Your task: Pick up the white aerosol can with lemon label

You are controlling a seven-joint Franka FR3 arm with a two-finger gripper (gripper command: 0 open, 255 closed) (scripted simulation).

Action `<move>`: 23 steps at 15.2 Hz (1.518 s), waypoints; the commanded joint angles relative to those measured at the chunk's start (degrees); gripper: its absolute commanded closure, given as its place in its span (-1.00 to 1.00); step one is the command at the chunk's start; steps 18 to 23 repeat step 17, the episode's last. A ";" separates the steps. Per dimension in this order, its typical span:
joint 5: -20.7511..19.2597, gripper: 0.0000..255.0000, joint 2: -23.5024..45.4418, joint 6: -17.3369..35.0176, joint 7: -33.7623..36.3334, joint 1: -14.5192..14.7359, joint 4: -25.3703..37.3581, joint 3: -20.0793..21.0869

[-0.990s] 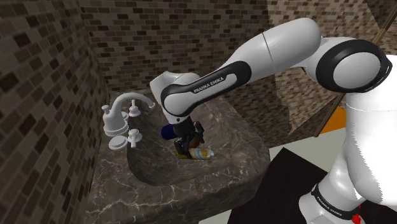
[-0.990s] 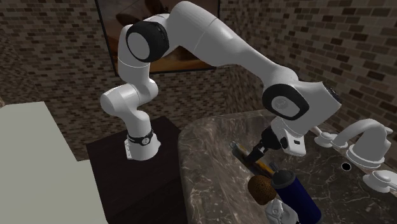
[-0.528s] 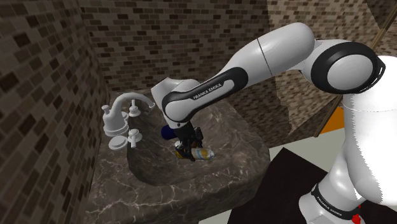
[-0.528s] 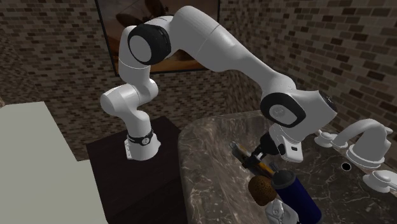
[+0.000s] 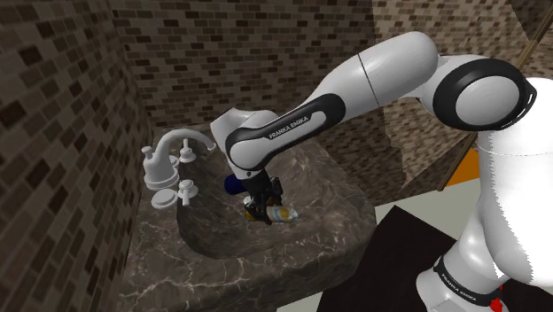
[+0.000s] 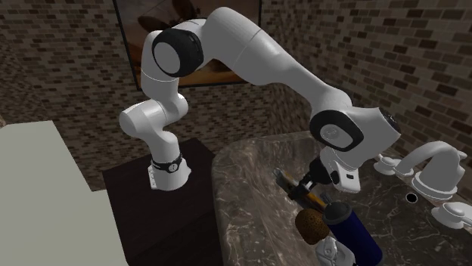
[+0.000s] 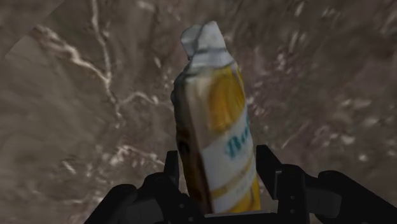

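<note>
Two fingers (image 7: 270, 170) of my gripper (image 7: 219, 159) clasp the can (image 7: 216, 108) near its base; I should squeeze evenly, then lift straight off the sink (image 7: 76, 127).

Arm (image 5: 381, 66) outstretched, claw (image 7: 219, 159) downward.

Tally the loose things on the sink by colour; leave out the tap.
White and yellow: 1, aerosol can
Dark blue: 1, bottle
Brown: 1, round thing
White: 1, small thing beside the bottle
Total: 4

One aerosol can (image 7: 219, 127), one blue bottle (image 6: 355, 234) — one faucet (image 5: 160, 168).
</note>
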 commanded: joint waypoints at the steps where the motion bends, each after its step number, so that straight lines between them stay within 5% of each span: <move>1: 0.08 1.00 -0.22 -0.59 0.00 0.00 0.40 0.04; 15: 1.19 1.00 -4.42 -9.63 -0.35 -0.25 5.38 0.55; 23: 1.20 1.00 -4.46 -9.73 -0.35 -0.26 5.45 0.55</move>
